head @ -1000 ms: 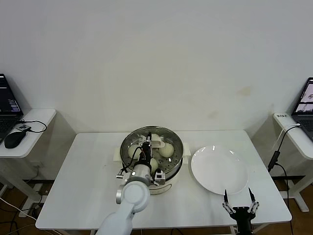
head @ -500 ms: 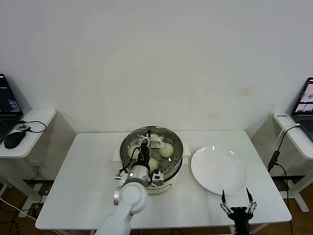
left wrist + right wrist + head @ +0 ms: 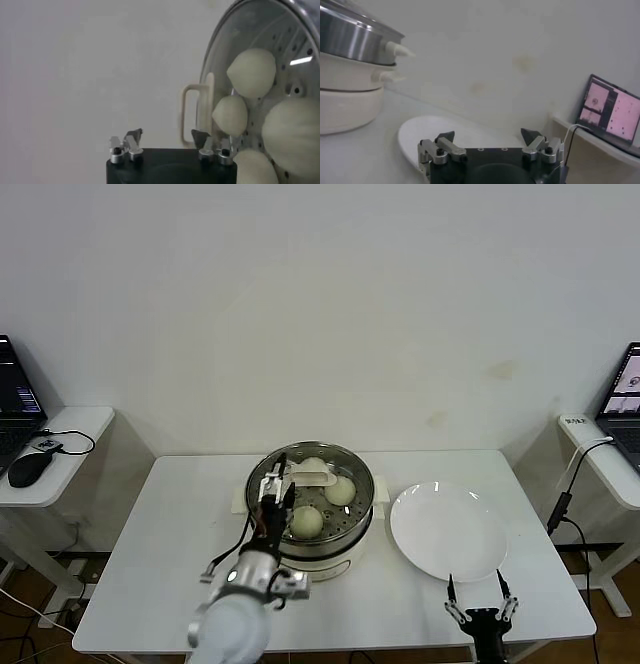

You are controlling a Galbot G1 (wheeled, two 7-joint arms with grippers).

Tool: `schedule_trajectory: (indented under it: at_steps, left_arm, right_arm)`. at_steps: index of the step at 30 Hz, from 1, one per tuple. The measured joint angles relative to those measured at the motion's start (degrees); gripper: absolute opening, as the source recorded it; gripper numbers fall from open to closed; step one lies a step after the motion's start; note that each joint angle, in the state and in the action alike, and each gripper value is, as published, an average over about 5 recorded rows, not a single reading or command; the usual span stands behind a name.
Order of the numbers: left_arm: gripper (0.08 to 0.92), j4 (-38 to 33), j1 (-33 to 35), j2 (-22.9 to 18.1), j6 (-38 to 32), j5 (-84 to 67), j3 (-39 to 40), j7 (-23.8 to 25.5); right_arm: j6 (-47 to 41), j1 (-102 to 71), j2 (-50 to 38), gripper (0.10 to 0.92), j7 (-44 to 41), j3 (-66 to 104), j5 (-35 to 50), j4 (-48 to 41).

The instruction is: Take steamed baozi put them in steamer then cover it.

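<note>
The steamer stands mid-table on its white base. The clear glass cover lies on it, with its cream handle at the centre. Several off-white baozi lie inside under the cover. My left gripper is open and empty, just left of the handle and above the steamer's left side. In the left wrist view the handle and the baozi sit just beyond my open left gripper. My right gripper is open and empty at the table's front right edge.
An empty white plate lies right of the steamer; it also shows in the right wrist view, ahead of the right gripper. Side desks with laptops stand far left and far right.
My left gripper has drawn back from the cover's handle toward the front left, and the arm has pulled back. The cover stays on the steamer. My right gripper has stayed nearly in place at the front edge.
</note>
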Motion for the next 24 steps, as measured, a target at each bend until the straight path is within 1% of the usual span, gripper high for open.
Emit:
schedule_trajectory:
  at_steps: [5, 10, 14, 18, 24]
  left_arm:
    - [0.822, -5.41, 7.64, 3.36, -3.28, -11.17, -4.64, -6.32]
    - [0.823, -8.08, 15.31, 5.44, -8.01, -29.04, -11.22, -11.94]
    - [0.823, -8.79, 19.81, 5.84, -11.01, -44.31, -15.04, -15.59]
    - [0.823, -8.22, 23.1, 5.19, -14.11, -57.56, -17.38, -18.65]
    - [0.823, -5.54, 25.86, 4.68, -18.58, -73.21, -20.43, -21.39]
  right_arm:
    - [-0.02, -0.27, -0.25, 0.823, -0.35, -0.55, 0.35, 0.31]
    - [-0.3, -0.59, -0.69, 0.823, -0.86, -0.62, 0.81, 0.82]
    - [-0.69, -1.13, -1.33, 0.823, -1.48, -0.87, 1.54, 1.42]
    - [-1.68, -2.11, -2.42, 0.823, -2.54, -1.25, 3.18, 2.37]
    - [-3.06, -4.14, -4.85, 0.823, -4.44, -1.0, 6.95, 4.5]
